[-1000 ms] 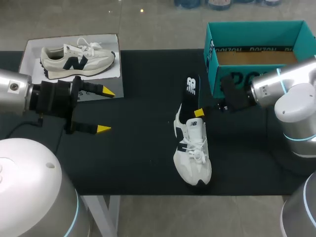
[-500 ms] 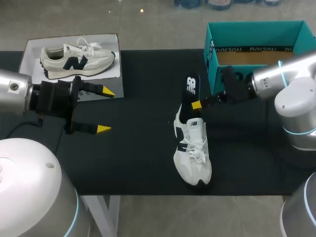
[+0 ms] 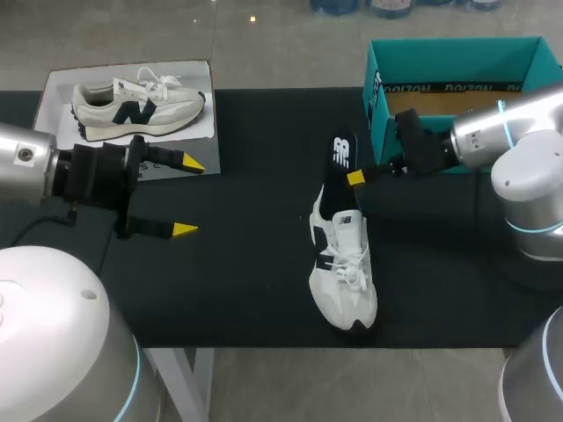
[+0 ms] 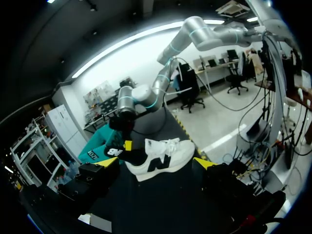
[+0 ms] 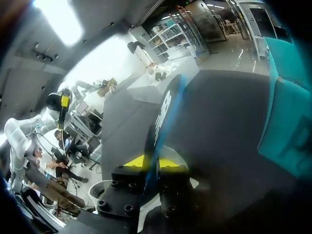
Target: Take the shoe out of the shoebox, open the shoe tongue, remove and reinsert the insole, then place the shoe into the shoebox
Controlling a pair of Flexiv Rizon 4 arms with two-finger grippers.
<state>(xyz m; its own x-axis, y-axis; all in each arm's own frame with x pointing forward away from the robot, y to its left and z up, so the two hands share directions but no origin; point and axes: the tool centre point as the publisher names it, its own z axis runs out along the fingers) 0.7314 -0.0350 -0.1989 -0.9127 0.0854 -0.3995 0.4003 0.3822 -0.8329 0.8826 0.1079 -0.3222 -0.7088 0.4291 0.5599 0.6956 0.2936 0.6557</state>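
Black mat (image 3: 255,141): shoe (image 3: 345,272) mid-table, insole (image 3: 341,154) sticking out, pinched by R gripper (image 5: 156,163); L gripper (image 3: 184,195) spread; shoebox (image 3: 457,54) far R corner.

Overhead we look down from behind; our left wrist faces the shoe (image 4: 158,158) well ahead of its fingers (image 4: 204,163), our right closely views the insole (image 5: 163,111) all share

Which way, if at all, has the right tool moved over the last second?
Yes. In the head view the right tool has shifted along the insole, away from the white shoe and level with the near corner of the teal shoebox, which stayed put.
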